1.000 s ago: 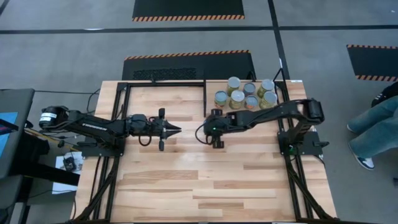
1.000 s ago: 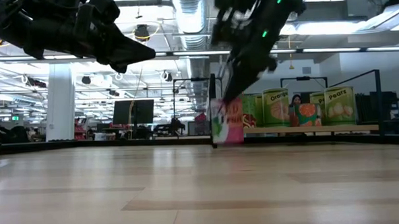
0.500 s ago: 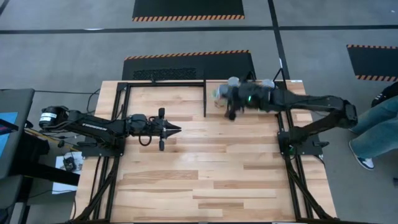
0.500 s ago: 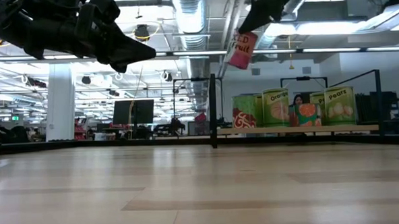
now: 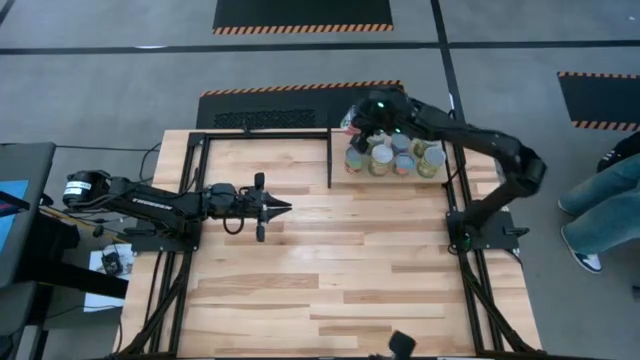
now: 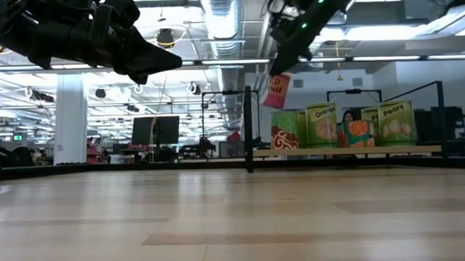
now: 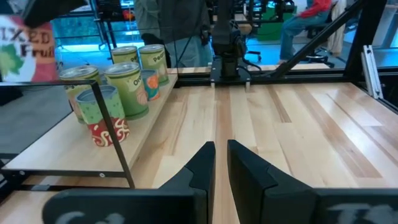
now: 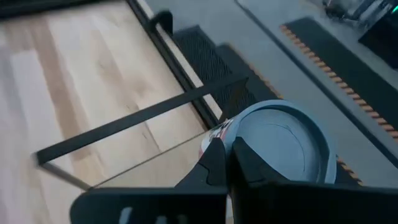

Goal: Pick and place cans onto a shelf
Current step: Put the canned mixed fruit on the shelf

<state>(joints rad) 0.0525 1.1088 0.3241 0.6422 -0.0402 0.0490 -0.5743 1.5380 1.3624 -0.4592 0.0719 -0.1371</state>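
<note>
The right gripper (image 6: pixel 281 64) hangs high over the far edge of the table (image 5: pixel 330 280), its jaws pinched shut on the rim of a pink-labelled can (image 6: pixel 276 91) that dangles tilted in the air, just above and beside the shelf's (image 6: pixel 351 151) far left corner. The label reads "Mixed Fruit" in part. On the plywood shelf stand the other cans (image 5: pixel 392 158) in a tight cluster; labels reading "Orange" (image 6: pixel 322 125) and "Pears" (image 6: pixel 395 122) show from table height. A black upright post (image 6: pixel 248 130) marks the shelf's edge. The left gripper (image 5: pixel 278 209) waits over the table's left half, well apart from the shelf, fingers (image 7: pixel 202 163) nearly together and holding nothing. Bare planked tabletop stretches wide between the arms and toward the near edge.
</note>
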